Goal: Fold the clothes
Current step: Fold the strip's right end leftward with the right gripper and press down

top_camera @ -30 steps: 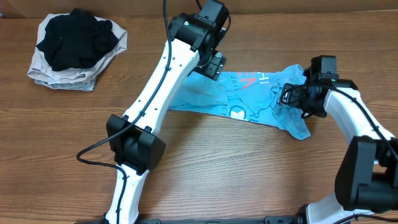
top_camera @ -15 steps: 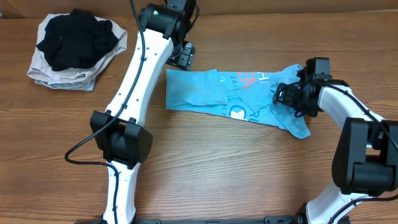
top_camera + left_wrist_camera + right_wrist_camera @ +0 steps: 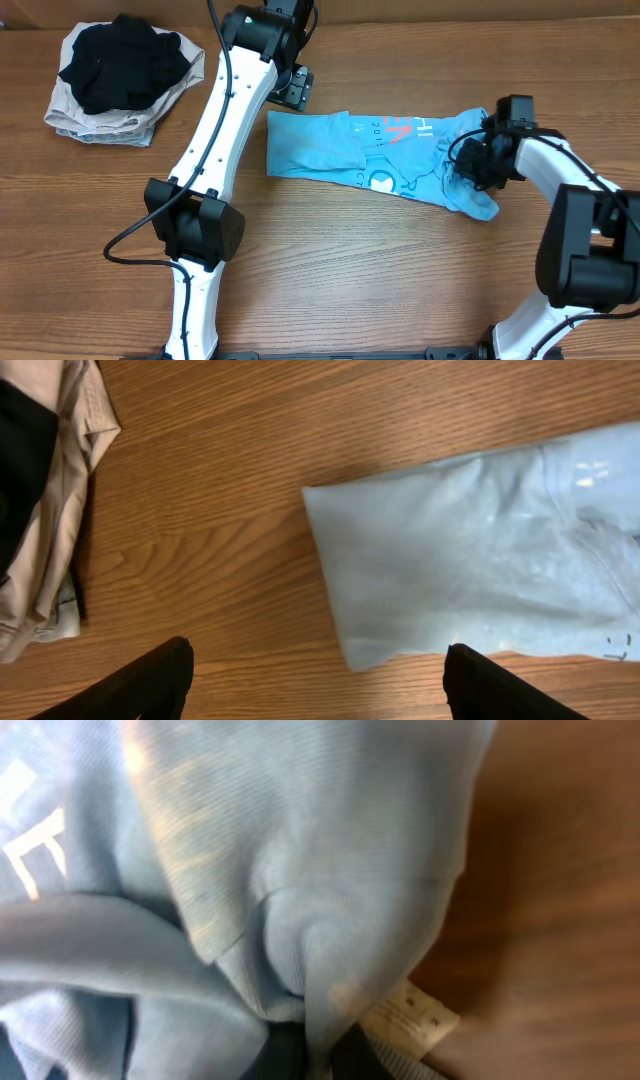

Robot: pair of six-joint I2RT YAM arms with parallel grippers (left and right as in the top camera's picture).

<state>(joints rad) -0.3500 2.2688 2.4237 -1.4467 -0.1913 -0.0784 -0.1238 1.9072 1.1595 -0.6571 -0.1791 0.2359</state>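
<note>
Sky-blue T-shirt (image 3: 340, 150), rumpled right end bunched in right gripper (image 3: 468, 165); left gripper (image 3: 317, 652) released.

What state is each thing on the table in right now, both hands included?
T-shirt: spread in a long strip, left end flat, right end bunched.
Left hand: open, empty, over the wood by the shirt's left edge.
Right hand: shut on the shirt's bunched right end.
Black garment: crumpled, on top of the beige cloth.
Beige cloth: folded, lying apart from the shirt.
</note>
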